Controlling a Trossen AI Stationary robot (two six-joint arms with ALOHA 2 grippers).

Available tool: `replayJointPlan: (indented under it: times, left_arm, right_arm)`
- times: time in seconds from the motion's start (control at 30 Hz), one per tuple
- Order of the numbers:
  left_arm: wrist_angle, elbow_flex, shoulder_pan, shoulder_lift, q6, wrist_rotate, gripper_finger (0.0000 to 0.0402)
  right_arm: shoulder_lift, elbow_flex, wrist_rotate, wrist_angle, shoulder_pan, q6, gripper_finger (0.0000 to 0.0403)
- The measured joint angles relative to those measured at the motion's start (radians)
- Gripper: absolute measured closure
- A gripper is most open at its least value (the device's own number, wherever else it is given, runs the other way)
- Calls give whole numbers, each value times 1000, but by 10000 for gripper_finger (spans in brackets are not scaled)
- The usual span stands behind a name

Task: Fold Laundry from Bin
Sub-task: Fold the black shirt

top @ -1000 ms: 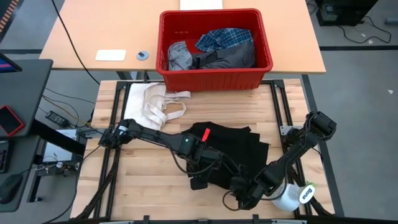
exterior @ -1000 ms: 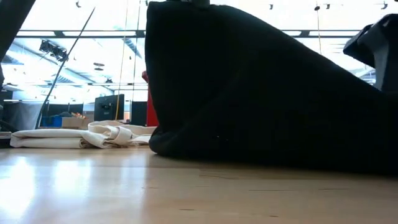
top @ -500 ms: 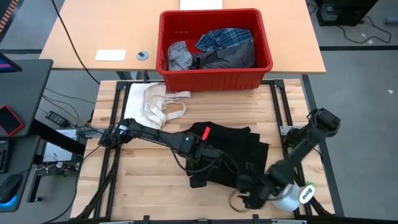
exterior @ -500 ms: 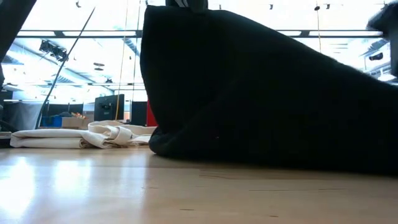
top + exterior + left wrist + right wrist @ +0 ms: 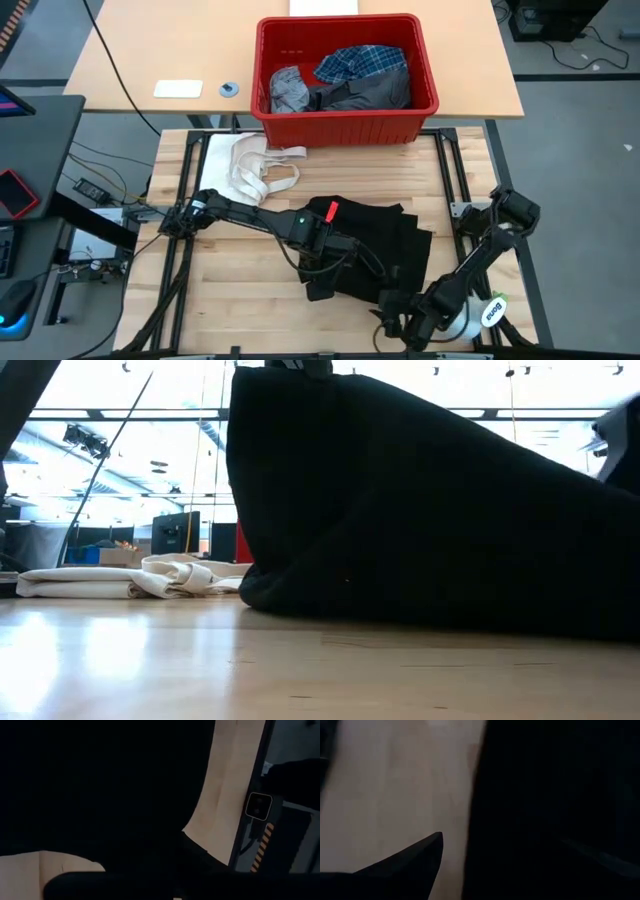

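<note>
A limp cream cloth (image 5: 250, 165) with strap loops is seen on the slatted wooden table (image 5: 225, 300). The left claw (image 5: 385, 298) is pinched on the soft black garment (image 5: 385, 245) mid-table. Behind, grey and plaid laundry (image 5: 340, 80) fills the red plastic bin (image 5: 345, 125). The right claw (image 5: 400, 328) is spread at the garment's near edge, beside a white roll (image 5: 478, 316) lettered "Bona".

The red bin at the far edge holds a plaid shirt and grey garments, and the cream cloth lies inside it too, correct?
Not quite. The red bin does hold the plaid shirt and grey garments, but the cream cloth lies outside it, on the wooden table beside the bin's left corner. The high view shows this.
</note>
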Motion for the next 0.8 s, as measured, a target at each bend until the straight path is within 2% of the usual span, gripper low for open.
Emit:
replayJointPlan:
  times: [0.17,0.3,0.43,0.53,0.63,0.7,0.8]
  left_arm:
    - [0,0,1,0,-8,14,395]
    - [1,0,1,0,-18,16,395]
    - [4,0,-1,0,-24,36,395]
    - [20,0,-15,0,-31,35,395]
    - [53,0,-42,0,-23,29,395]
    - [75,0,-63,0,-5,-3,395]
    - [92,0,-95,2,10,-96,393]
  right_arm:
    - [42,0,19,-6,-21,33,48]
    - [61,-1,34,-22,-39,15,77]
    - [62,-1,-46,-31,-49,-67,164]
    - [61,-1,-144,-54,-48,-125,264]
    - [27,-1,-287,-76,-37,-206,367]
    - [-21,-1,-371,-75,-25,-265,384]
    - [-99,-1,-433,-80,-18,-286,374]
